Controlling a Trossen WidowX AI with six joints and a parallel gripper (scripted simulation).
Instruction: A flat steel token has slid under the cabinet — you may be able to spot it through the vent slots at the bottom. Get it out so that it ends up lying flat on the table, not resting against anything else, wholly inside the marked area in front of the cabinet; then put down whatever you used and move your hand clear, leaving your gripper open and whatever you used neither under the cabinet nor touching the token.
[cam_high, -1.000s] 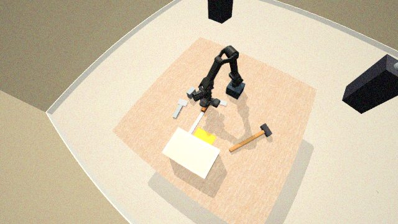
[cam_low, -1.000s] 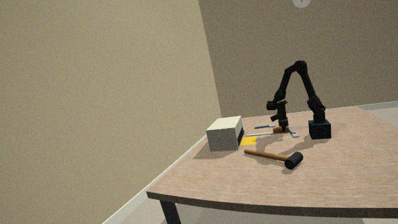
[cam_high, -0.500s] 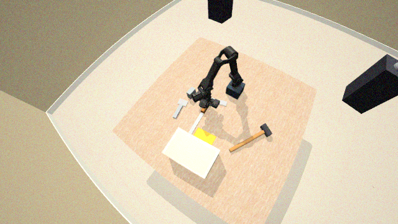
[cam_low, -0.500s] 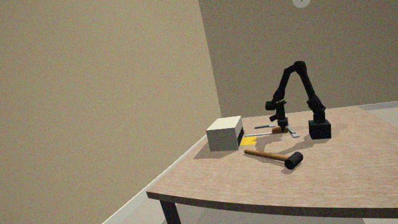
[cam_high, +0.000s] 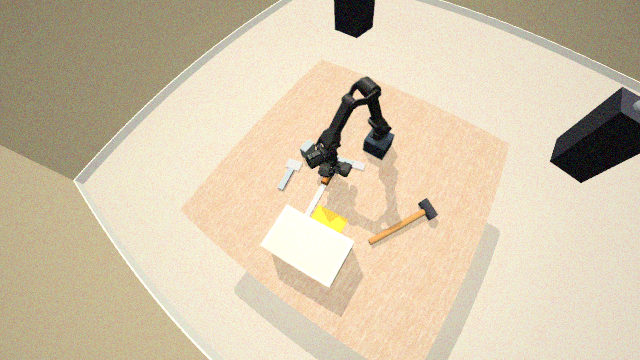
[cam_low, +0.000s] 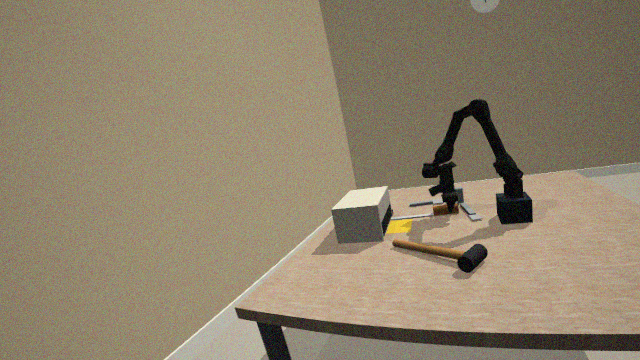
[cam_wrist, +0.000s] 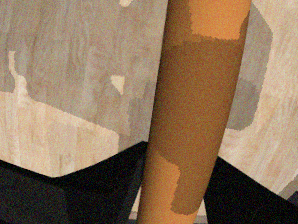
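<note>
My gripper (cam_high: 327, 176) (cam_low: 451, 209) (cam_wrist: 175, 154) is shut on the wooden handle (cam_high: 325, 180) (cam_low: 440, 209) (cam_wrist: 195, 95) of a tool with a long flat blade (cam_high: 315, 201) (cam_low: 412, 217). The blade lies low over the table and its far end reaches the front of the white cabinet (cam_high: 307, 245) (cam_low: 359, 212); whether it passes underneath is hidden. The yellow marked area (cam_high: 334, 222) (cam_low: 399, 226) lies before the cabinet, beside the blade. The steel token is not visible in any view.
A mallet (cam_high: 398, 227) (cam_low: 432, 250) lies to one side of the cabinet. A grey T-shaped tool (cam_high: 286, 177) (cam_low: 421, 203) lies near the gripper. Another flat metal piece (cam_high: 357, 165) (cam_low: 471, 212) lies between gripper and arm base. A grey block (cam_high: 307, 147) stands behind the gripper.
</note>
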